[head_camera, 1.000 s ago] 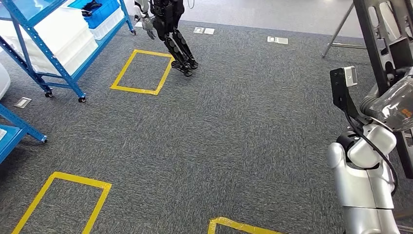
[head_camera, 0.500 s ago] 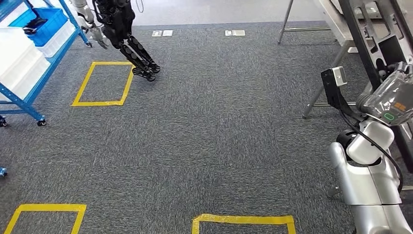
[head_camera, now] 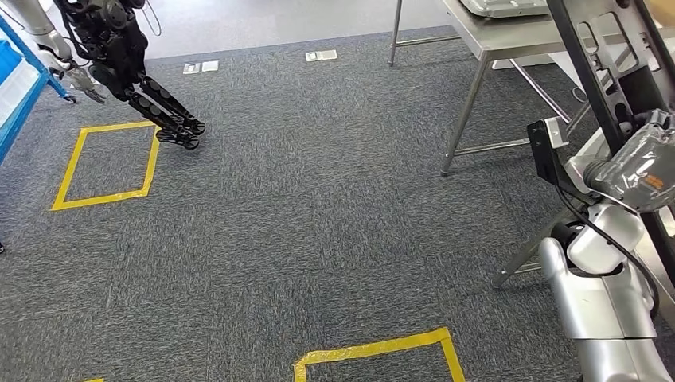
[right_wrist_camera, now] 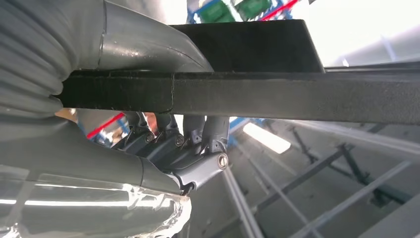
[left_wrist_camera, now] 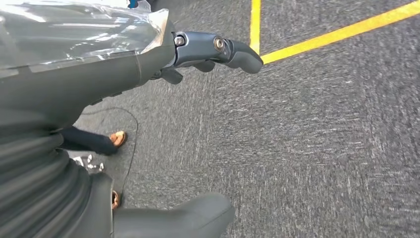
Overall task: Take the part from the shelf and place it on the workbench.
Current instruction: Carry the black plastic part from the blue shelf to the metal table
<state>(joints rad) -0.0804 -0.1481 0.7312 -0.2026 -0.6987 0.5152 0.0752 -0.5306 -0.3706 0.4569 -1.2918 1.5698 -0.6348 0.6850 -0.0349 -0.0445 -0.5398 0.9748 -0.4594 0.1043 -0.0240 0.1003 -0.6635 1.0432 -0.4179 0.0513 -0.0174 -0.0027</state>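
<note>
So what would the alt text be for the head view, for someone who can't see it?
The robot's right hand holds a long black part upright beside a metal workbench. Grey carpet with yellow tape squares stretches ahead, where another dark robot stands.

You're looking at grey carpet (head_camera: 334,199) marked with yellow tape squares (head_camera: 107,163), a steel-legged table (head_camera: 485,48) far right, floor outlets (head_camera: 321,56) beyond.

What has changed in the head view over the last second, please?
The camera has swung right: the blue shelving slid off the left edge and the metal workbench came into sight. The right hand still grips the black part. The left hand still holds nothing.
</note>
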